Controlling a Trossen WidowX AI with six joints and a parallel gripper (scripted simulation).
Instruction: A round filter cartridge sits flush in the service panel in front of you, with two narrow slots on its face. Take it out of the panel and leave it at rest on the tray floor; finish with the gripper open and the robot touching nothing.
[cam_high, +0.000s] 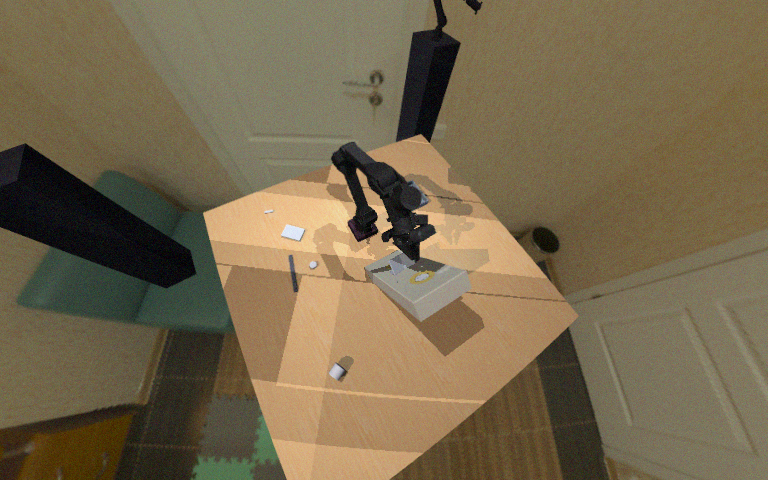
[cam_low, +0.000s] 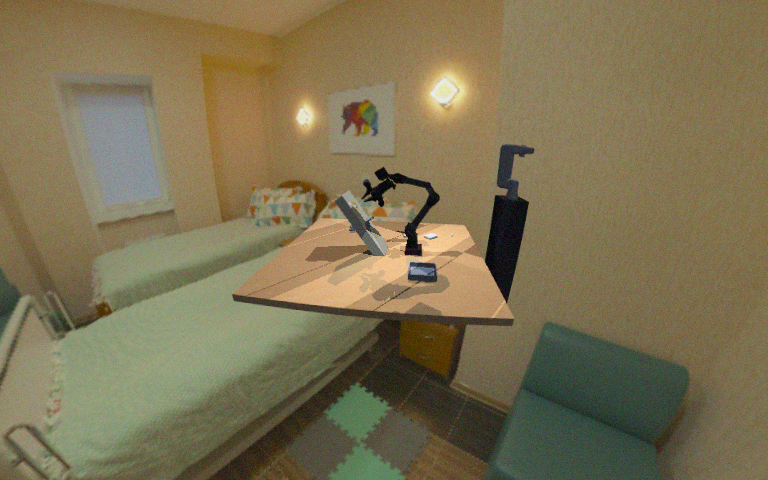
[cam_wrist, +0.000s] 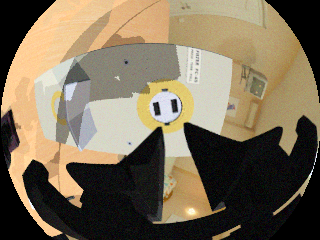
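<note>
Filter cartridge (cam_high: 421, 277) (cam_wrist: 165, 107) first: it sits in the leaning panel (cam_high: 447, 291) (cam_low: 357, 217) (cam_wrist: 210, 110), on the left in the outside view. Next comes the claw (cam_high: 416, 259) (cam_low: 365, 191) (cam_wrist: 172, 128), open just a little and holding nothing. From its tips, the wrist view shows the cartridge near 11 o'clock. They look apart, though the gap is hard to judge. The tray (cam_high: 425, 199) (cam_low: 422, 279) is at 5 o'clock in the outside view, on the desk (cam_high: 362, 339) (cam_low: 317, 283) (cam_wrist: 25, 60). I think the job now is lining up; next, put the tips in the two slots.

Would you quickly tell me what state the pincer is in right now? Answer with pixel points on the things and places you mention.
Pincer (cam_high: 416, 259) (cam_low: 364, 193) (cam_wrist: 172, 128): partly open, holding nothing.
</note>
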